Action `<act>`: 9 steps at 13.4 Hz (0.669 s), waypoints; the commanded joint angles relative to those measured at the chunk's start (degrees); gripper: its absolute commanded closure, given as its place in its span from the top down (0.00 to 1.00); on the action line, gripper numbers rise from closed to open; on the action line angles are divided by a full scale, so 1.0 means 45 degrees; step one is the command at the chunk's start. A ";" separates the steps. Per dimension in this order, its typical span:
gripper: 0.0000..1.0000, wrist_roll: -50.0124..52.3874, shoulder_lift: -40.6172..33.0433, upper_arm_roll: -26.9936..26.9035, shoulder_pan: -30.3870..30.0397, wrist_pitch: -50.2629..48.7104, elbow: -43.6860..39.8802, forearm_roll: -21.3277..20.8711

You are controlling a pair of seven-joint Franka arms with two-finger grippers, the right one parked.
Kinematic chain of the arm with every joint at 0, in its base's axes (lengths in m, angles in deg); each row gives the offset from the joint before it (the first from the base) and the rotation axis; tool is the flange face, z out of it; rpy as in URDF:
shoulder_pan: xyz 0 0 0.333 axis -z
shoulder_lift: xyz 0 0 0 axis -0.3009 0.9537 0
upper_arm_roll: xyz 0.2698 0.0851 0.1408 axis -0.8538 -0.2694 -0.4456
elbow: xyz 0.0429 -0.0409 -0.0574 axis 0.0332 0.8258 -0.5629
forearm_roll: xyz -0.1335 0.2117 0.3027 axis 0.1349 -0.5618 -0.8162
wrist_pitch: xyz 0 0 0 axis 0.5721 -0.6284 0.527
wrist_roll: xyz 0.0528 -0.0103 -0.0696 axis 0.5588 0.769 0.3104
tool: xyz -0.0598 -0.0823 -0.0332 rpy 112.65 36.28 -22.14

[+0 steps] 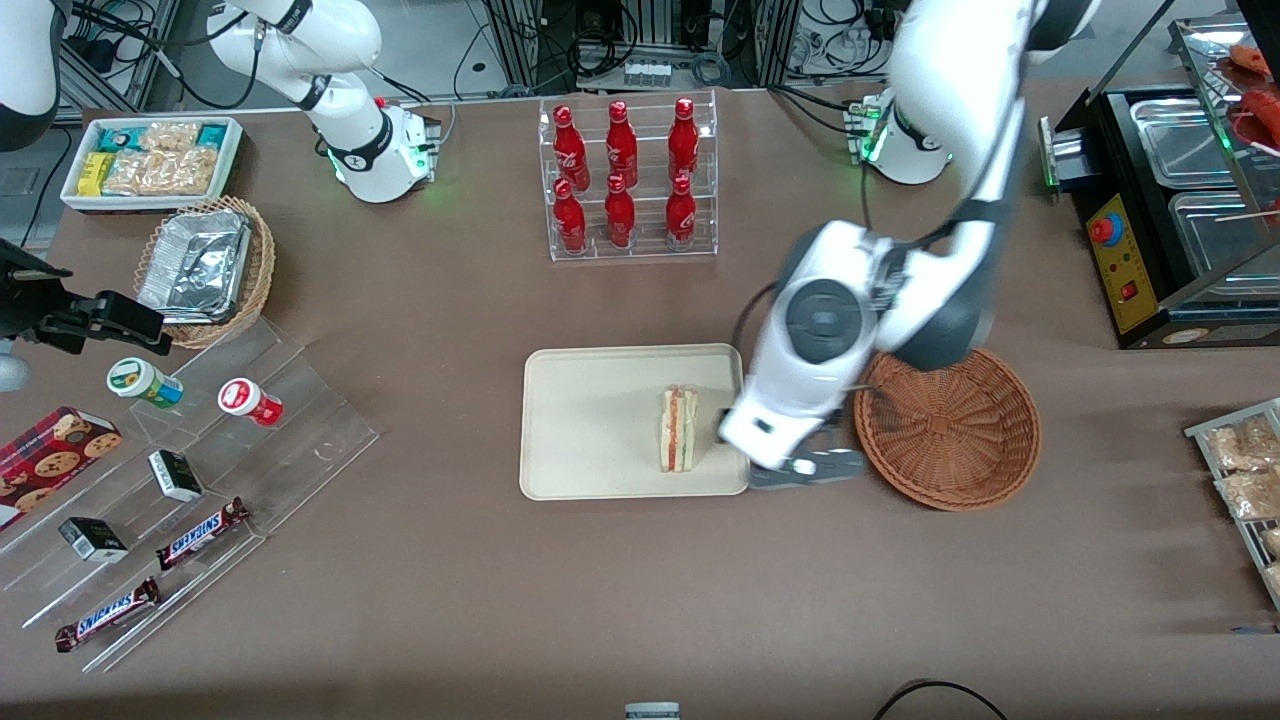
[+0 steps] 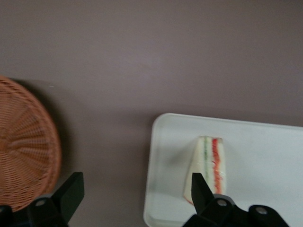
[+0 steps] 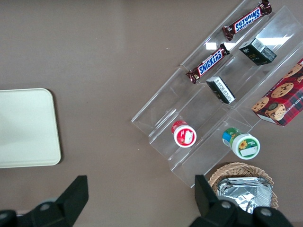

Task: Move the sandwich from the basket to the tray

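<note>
The sandwich (image 1: 677,429) lies on the cream-white tray (image 1: 590,420), near the tray's end closest to the basket, with its red and green stripe facing up. The reddish-brown wicker basket (image 1: 948,428) stands beside the tray and holds nothing. My left gripper (image 1: 760,432) hovers above the tray's edge, between sandwich and basket. In the left wrist view the gripper (image 2: 135,182) is open and empty, with one fingertip (image 2: 198,185) over the sandwich (image 2: 209,166) and the other fingertip near the basket (image 2: 23,146). The tray (image 2: 265,156) shows there too.
A clear rack of red bottles (image 1: 628,180) stands farther from the front camera than the tray. A stepped acrylic shelf of snacks (image 1: 200,470), a tan basket with foil (image 1: 205,268) and a white snack bin (image 1: 152,160) lie toward the parked arm's end. A black appliance (image 1: 1180,200) stands toward the working arm's end.
</note>
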 commanded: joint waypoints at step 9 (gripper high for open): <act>1.00 -0.3979 -0.3441 0.0431 -0.4314 -0.4746 0.0728 0.0011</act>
